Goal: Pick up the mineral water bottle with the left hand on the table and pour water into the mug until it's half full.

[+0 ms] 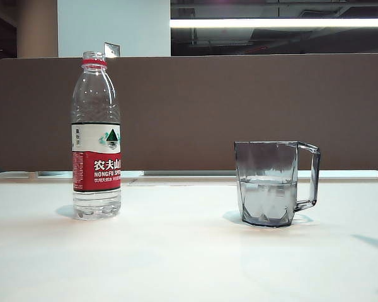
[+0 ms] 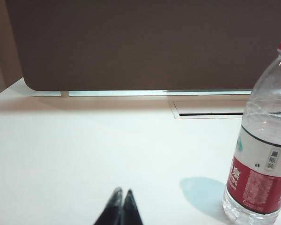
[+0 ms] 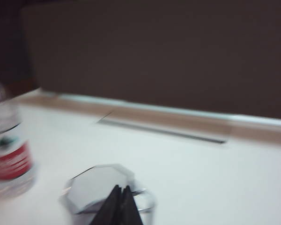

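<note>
The mineral water bottle (image 1: 96, 145) stands upright and uncapped on the left of the white table (image 1: 176, 258). The smoky grey mug (image 1: 268, 182) stands to its right, handle pointing right, with water about halfway up. Neither arm shows in the exterior view. In the left wrist view my left gripper (image 2: 122, 192) is shut and empty, well above the table, with the bottle (image 2: 267, 154) standing apart off to one side. In the blurred right wrist view my right gripper (image 3: 121, 187) is shut and empty, its tips in front of the mug (image 3: 96, 187); the bottle (image 3: 7, 154) is beyond it.
A brown partition (image 1: 239, 107) runs along the table's far edge. A narrow cable slot (image 2: 208, 108) is set into the table near that partition. A dark shadow (image 1: 373, 243) lies on the table at the right edge.
</note>
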